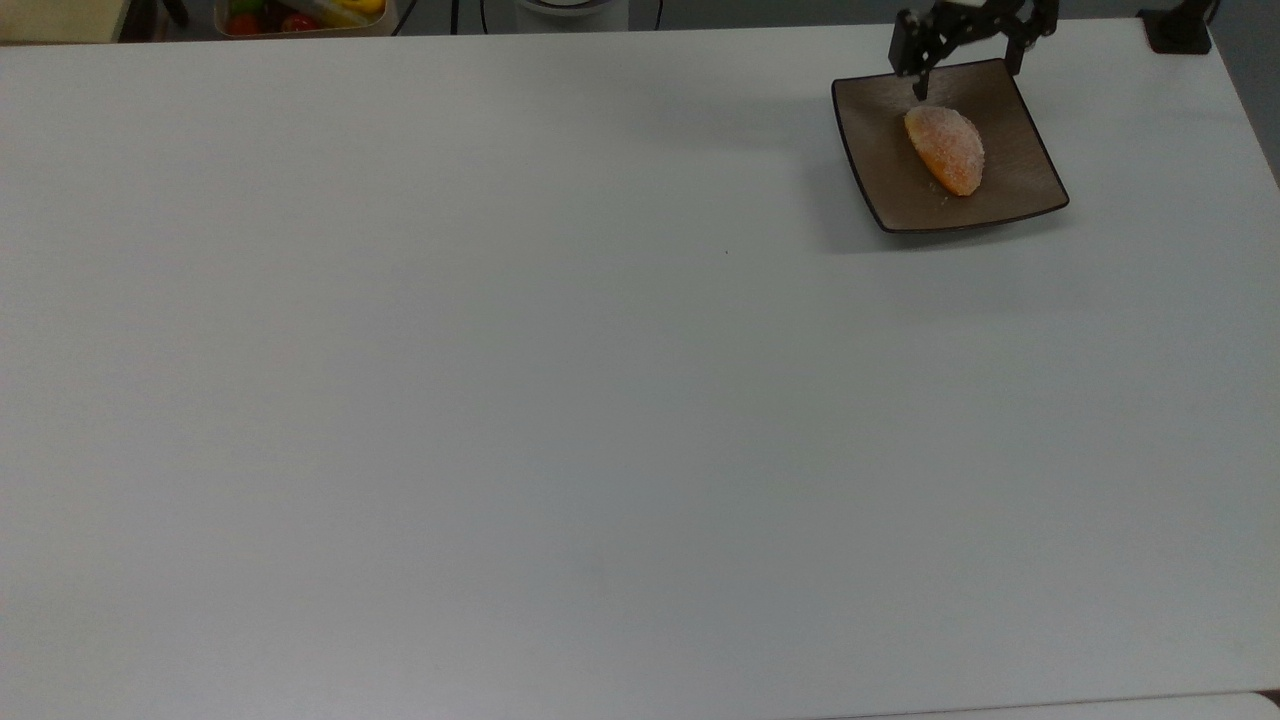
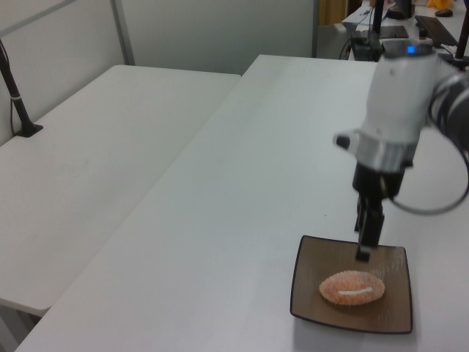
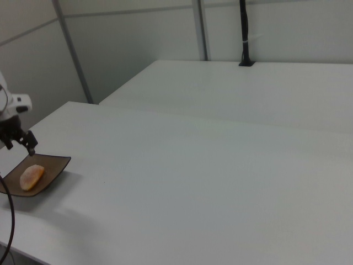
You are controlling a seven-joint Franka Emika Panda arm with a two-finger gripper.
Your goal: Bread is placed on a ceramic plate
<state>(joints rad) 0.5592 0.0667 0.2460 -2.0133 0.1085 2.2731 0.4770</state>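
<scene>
The bread (image 1: 945,149) lies flat on the ceramic plate (image 1: 1010,185), and nothing grips it. In the top view its long axis runs diagonally: one end points to the upper left, toward the claw (image 1: 968,62), and the other end points to the lower right. The orange side is turned to the top view's left and the side with white sugar to the top view's right. In the left view the bread (image 2: 352,288) lies almost level across the plate (image 2: 308,290), with the pale cream slit along the side nearer to this camera. In the right view the bread (image 3: 31,176) sits in the middle of the plate (image 3: 55,168), with its long axis going from lower left to upper right.

The plate stands on the white worktop (image 1: 560,400), near the far right corner in the top view. One of its corners points to the lower right of the top view.

The claw is released: its two black fingers stand well apart in the top view, and nothing is between them. It hangs over the far edge of the plate, above the bread and not touching it. In the left view the claw (image 2: 364,249) points straight down, a little above the plate. In the right view the claw (image 3: 19,144) is just above the plate's far corner.

At the top edge of the top view, behind the worktop, there is a tray with coloured toy food (image 1: 300,15).
</scene>
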